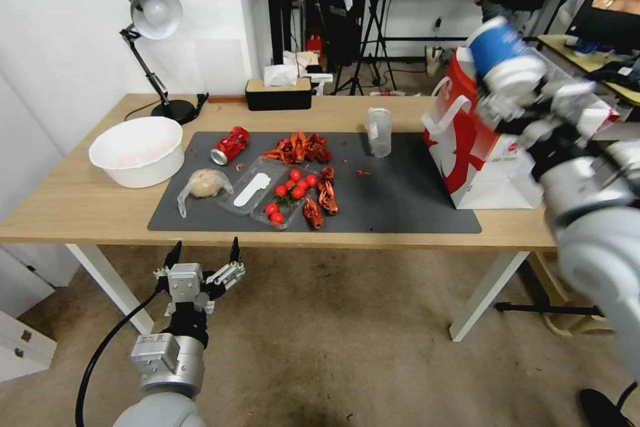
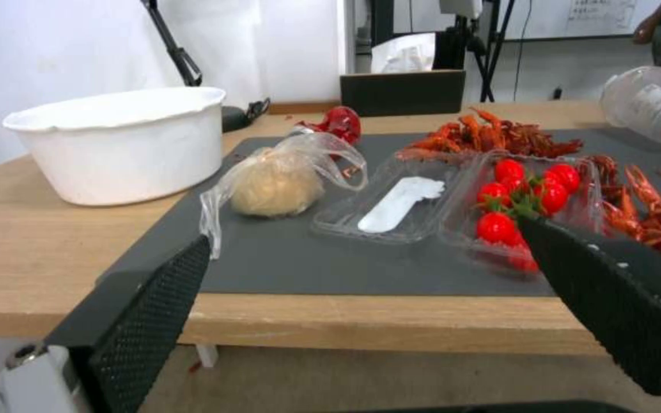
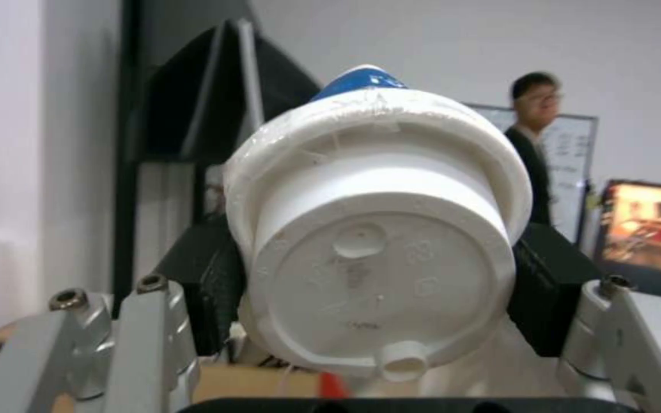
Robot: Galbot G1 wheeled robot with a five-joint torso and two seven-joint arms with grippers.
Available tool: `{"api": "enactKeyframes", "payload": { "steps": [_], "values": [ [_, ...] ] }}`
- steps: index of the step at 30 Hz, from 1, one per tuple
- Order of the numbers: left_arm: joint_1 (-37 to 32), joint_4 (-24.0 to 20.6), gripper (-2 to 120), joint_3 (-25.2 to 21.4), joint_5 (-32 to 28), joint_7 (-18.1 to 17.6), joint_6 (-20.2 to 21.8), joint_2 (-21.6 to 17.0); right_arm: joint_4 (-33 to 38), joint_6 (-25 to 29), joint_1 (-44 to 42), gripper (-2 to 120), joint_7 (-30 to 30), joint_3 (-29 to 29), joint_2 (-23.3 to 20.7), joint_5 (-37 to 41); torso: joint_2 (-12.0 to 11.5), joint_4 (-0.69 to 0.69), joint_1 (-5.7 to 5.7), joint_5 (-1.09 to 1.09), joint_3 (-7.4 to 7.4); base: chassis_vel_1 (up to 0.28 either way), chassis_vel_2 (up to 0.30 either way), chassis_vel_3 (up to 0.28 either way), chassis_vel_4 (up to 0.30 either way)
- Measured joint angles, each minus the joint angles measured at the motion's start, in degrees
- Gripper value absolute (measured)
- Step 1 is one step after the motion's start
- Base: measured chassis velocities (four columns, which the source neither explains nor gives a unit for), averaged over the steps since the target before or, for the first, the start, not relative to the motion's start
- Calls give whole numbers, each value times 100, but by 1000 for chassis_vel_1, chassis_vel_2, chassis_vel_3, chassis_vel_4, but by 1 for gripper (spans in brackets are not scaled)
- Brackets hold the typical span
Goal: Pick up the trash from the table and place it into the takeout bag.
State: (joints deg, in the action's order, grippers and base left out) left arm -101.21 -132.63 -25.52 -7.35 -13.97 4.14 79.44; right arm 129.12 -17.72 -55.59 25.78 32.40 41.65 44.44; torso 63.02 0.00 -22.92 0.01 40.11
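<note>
My right gripper is shut on the blue cup with white lid, held tilted in the air just above the top of the takeout bag at the table's right end. In the right wrist view the cup's lid faces the camera between the black pads. On the dark mat lie a crushed red can, a clear plastic cup and a plastic-wrapped pale lump. My left gripper hangs open just in front of the table's front edge, facing the lump.
A large white bowl stands at the table's left. Red crayfish shells and a clear tray of cherry tomatoes lie mid-mat. A desk lamp and a tissue box stand at the back edge.
</note>
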Motion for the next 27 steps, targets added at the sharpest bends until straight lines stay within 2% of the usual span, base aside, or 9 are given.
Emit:
{"api": "enactKeyframes", "payload": {
  "steps": [5,12,15,16,19,20,22,27],
  "values": [
    [-28,-1,100,7,5,0,-9,22,-609,-4,535,65,70,-48,-161,155,0,0,0,-2,0,0,0,0,0],
    [-27,0,100,49,21,0,-9,86,-1258,-47,776,65,-8,-258,-126,159,0,0,0,0,0,0,0,0,0],
    [-9,26,100,40,31,2,-4,101,-1680,-51,884,75,-109,-336,-83,156,-1,0,0,0,1,0,0,0,0],
    [-9,26,100,40,31,2,-4,101,-1680,-51,884,75,-109,-336,-83,156,-1,0,0,0,1,0,0,0,0],
    [7,54,100,42,33,4,-2,112,-1787,-54,906,90,-167,-348,-71,145,0,0,0,-2,0,0,0,0,0],
    [7,54,100,42,33,4,-2,112,-1787,-54,906,90,-167,-348,-71,145,0,0,0,-2,0,0,0,0,0],
    [11,82,100,42,34,1,-27,108,-1788,-62,906,97,-179,-356,-56,136,0,0,0,-2,0,0,0,0,0],
    [24,81,100,9,8,-13,-48,76,-1793,-136,915,100,-202,-393,-37,118,0,0,0,-1,0,0,0,0,0]
  ]
}}
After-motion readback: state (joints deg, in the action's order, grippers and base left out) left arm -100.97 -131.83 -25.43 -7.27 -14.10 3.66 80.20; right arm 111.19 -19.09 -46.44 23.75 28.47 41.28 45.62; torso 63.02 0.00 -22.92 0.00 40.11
